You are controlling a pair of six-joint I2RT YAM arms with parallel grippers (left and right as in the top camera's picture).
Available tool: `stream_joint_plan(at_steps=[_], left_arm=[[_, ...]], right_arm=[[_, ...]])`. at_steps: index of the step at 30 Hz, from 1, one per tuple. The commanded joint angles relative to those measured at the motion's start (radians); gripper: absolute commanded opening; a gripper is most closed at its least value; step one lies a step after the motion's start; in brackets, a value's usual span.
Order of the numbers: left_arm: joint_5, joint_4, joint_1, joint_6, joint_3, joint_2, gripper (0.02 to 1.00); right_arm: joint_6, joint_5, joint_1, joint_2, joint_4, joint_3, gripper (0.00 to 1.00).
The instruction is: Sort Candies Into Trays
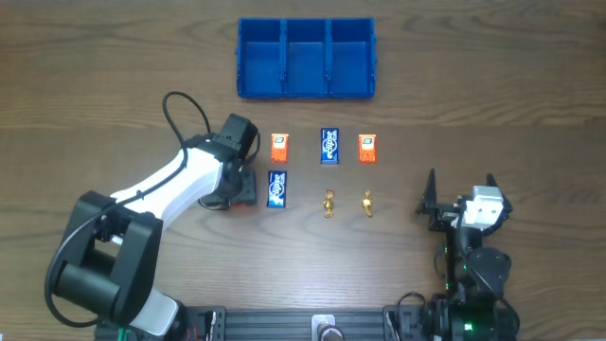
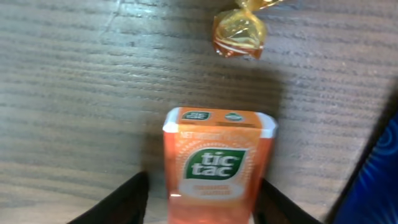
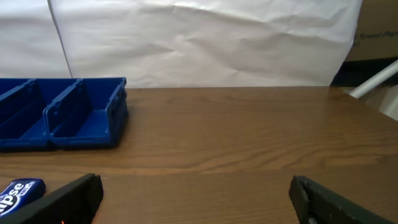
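**Q:** Which step is running, and where is the workpiece?

**A:** The pick step is running. The left gripper [image 2: 204, 198] is closing on the orange mint box [image 2: 219, 163]. Its fingers [image 2: 124, 202] are, by the look of it, closing against the two long sides, with the cap end pointing away from the wrist. The box is low down by the table [image 1: 114, 76], just left of a blue packet [image 1: 277, 189]. Whether it is clearing the wood cannot be told.

**Q:** What is the next move calling for?

**A:** In my judgement, a lift followed by a carry. The path is crossing the loose stock:
- that blue packet and a second one [image 1: 329, 145]
- two orange boxes [image 1: 279, 147] [image 1: 367, 147]
- three gold-wrapped candies [image 1: 329, 204] [image 1: 367, 203]

The lift should be going high enough that the box is not sweeping any of them aside. Beyond the stock, the blue tray [image 1: 305, 93] is lying across the far side of the table. None of its three compartments is holding candy yet, so any one may be assigned to orange. The other orange boxes should then be going into the same one.

**Q:** How are the arms standing?

**A:** The left arm [image 1: 170, 180] is reaching from its base at the near left, up and to the right, with the wrist bending down toward the table. The right arm [image 1: 473, 275] is sitting folded over its base at the near right. The right gripper [image 1: 461, 185] is hanging with its fingers spread wide and nothing between them. It is well apart from the nearest gold-wrapped candy and is facing across the table toward the tray.
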Motion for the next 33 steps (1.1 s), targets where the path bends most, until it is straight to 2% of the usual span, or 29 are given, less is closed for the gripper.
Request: stream_joint_plan(at_steps=[1, 7, 11, 14, 20, 27, 30, 33], left_arm=[[0.001, 0.015, -0.004, 0.007, 0.003, 0.015, 0.446], [0.01, 0.03, -0.016, -0.014, 0.027, 0.009, 0.318], [0.001, 0.007, -0.033, -0.024, 0.103, -0.04, 0.316], [-0.038, -0.037, -0.036, -0.04, 0.216, -0.093, 0.327], [-0.17, -0.168, -0.036, -0.023, 0.634, -0.05, 0.334], [-0.175, -0.364, -0.003, 0.076, 1.242, 0.284, 0.356], [-0.159, -0.428, 0.009, 0.076, 1.431, 0.431, 0.356], [-0.152, -0.434, 0.018, 0.076, 1.512, 0.521, 0.36]], right_arm=[[-0.014, 0.005, -0.003, -0.005, -0.008, 0.001, 0.998], [-0.014, 0.005, -0.003, -0.005, -0.008, 0.001, 0.998], [-0.014, 0.005, -0.003, -0.005, -0.008, 0.001, 0.998], [-0.014, 0.005, -0.003, -0.005, -0.008, 0.0, 0.998], [-0.014, 0.005, -0.003, -0.005, -0.008, 0.001, 0.998], [-0.014, 0.005, -0.003, -0.005, -0.008, 0.001, 0.998], [-0.014, 0.005, -0.003, -0.005, -0.008, 0.001, 0.998], [-0.014, 0.005, -0.003, -0.005, -0.008, 0.001, 0.998]])
